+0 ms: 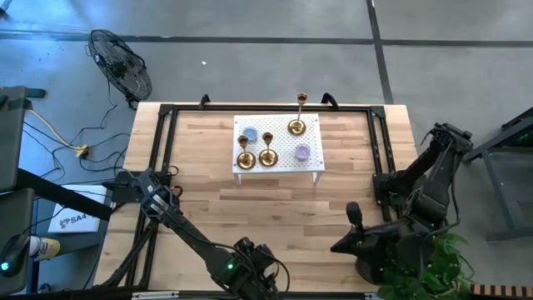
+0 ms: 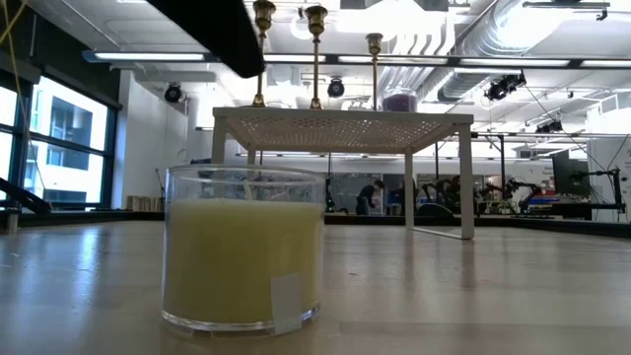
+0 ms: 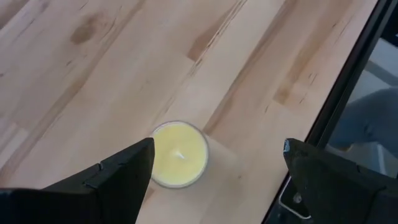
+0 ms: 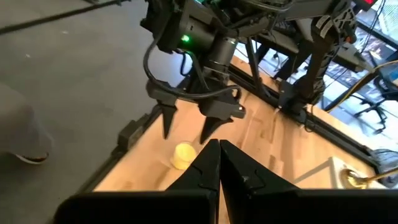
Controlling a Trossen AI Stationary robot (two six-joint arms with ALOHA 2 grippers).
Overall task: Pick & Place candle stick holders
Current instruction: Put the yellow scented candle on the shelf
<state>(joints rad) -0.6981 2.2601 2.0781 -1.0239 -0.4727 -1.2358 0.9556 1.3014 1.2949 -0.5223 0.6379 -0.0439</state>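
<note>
Three gold candle stick holders (image 1: 267, 156) stand by their round bases on a white perforated stand (image 1: 312, 167) at the table's far middle; one (image 1: 296, 127) has a taller slim stem. In the low view their tops (image 2: 315, 18) show above the stand. My left gripper (image 3: 217, 163) hovers open near the table's near edge, above a yellow candle in a glass jar (image 3: 179, 154), with a finger on either side and clear of it. My right gripper (image 4: 219, 157) is shut on nothing, raised at the near right and pointing toward my left gripper (image 4: 186, 135).
The jar candle (image 2: 242, 251) sits on the wood close to the near edge. A small blue candle (image 1: 248, 133) and a purple one (image 1: 302, 152) share the stand. A black frame (image 1: 379, 142) runs along the table's sides. A plant (image 1: 441, 258) sits at the near right.
</note>
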